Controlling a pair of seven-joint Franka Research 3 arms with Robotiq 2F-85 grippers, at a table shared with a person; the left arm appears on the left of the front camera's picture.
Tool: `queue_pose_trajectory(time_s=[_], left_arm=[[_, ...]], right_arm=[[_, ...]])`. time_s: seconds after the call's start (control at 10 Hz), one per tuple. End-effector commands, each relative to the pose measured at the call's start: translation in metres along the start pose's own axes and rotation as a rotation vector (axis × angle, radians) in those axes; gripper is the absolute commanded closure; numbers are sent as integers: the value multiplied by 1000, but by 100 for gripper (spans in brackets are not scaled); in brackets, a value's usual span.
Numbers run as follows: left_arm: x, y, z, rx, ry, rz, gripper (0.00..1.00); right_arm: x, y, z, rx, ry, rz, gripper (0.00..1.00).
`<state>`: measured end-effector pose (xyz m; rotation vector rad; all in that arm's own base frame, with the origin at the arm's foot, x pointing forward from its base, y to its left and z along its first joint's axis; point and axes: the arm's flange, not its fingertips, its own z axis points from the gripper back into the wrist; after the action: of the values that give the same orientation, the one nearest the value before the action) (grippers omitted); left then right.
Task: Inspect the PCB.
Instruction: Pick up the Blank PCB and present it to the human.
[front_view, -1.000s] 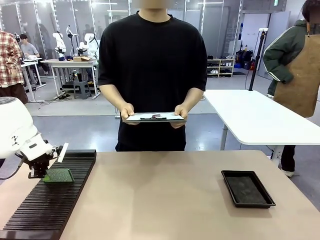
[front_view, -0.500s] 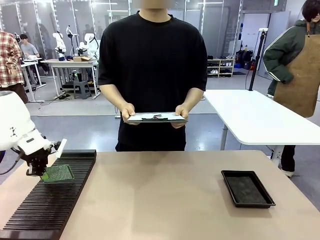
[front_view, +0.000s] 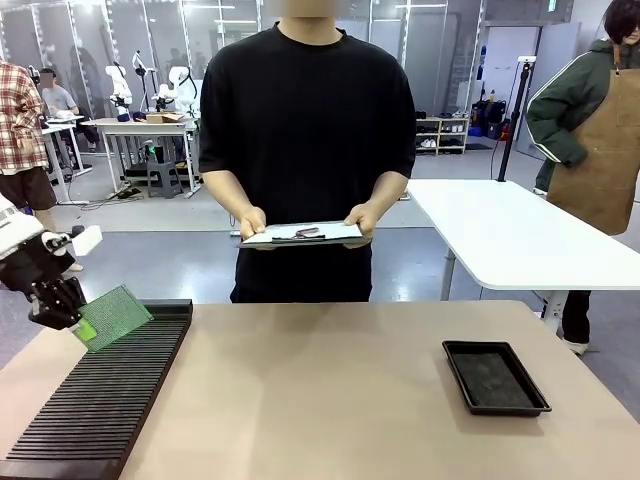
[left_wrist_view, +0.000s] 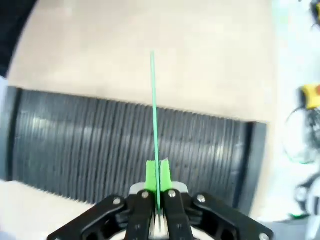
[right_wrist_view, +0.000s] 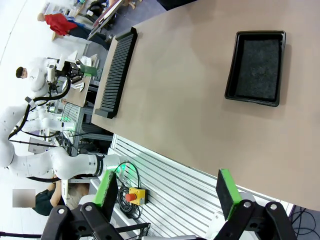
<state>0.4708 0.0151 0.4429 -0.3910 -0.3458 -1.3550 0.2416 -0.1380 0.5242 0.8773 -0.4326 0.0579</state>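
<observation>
Green PCB: it is in the air, tilted, just over the far left corner of the slotted black rack, and it seems not to touch it. In the left wrist view it shows edge-on, as a thin line.
Left gripper: its jaws are closed on the left edge of the PCB, with one green pad on each face.
Right gripper: its jaws stand wide open and hold nothing. It looks down on the counter from the robot's side.
Done: the board appears to be out of the rack slots and in a firm grip.
Left: the inspection itself looks not yet done. The person stands at the far side with a clipboard in both hands, well apart from the board, so the board probably has to be brought nearer or turned to be seen.
Edges: the far rim of the rack is just beside the right corner of the board, and the left edge of the counter is near the left gripper.
Open room: the middle of the counter is bare between the rack and the black tray, which lies well apart on the right. A path toward the person looks free.
</observation>
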Motion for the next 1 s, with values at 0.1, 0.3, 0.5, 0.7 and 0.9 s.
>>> queue_pose_trajectory(time_s=[0.1, 0.3, 0.5, 0.7, 0.9], left_arm=[[2, 40, 2, -174, -286, 276, 100], [6, 67, -14, -303, -488, 493, 100], [12, 103, -34, -408, -604, 641, 100], [18, 125, -64, -564, -670, 719, 100], [6, 128, -96, -649, -740, 789, 100]], right_arm=[[1, 0, 1, 13, -4, 18, 0], [1, 0, 1, 13, -4, 18, 0], [1, 0, 1, 13, -4, 18, 0], [1, 0, 1, 13, -4, 18, 0], [1, 0, 1, 13, -4, 18, 0]])
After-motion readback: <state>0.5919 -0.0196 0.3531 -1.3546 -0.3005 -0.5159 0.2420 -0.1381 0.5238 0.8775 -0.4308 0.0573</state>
